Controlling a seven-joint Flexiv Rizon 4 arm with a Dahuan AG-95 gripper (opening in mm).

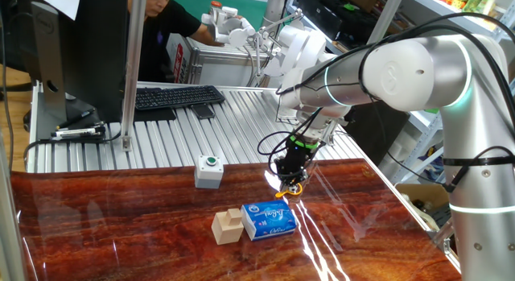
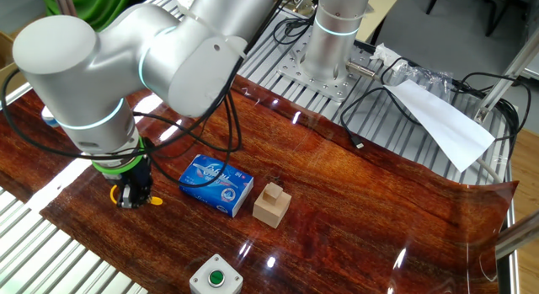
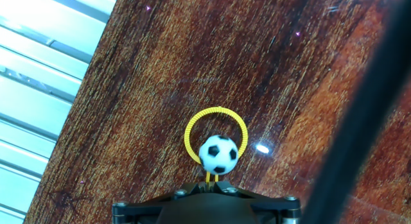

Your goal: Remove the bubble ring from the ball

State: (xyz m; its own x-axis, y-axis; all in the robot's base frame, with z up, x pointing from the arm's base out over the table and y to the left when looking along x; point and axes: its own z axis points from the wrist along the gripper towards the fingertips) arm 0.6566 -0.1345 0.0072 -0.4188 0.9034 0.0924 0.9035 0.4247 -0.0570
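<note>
We see a silver robot arm reaching down to a glossy red-brown wooden surface. Its claw hangs low over the wood near one edge, with a glimpse of orange at its tip.

From the hand view, the bubble ring, a thin yellow ribbed loop, stands just ahead of the claw, its short stem running back under the dark claw body. The ball, white with black patches, sits in front of the loop's lower part, overlapping it, right beside the claw. The claw's fingers are closed and grip the stem.

Nearby on the surface lie a blue tissue pack, a small wooden block and a grey box with a green button.
</note>
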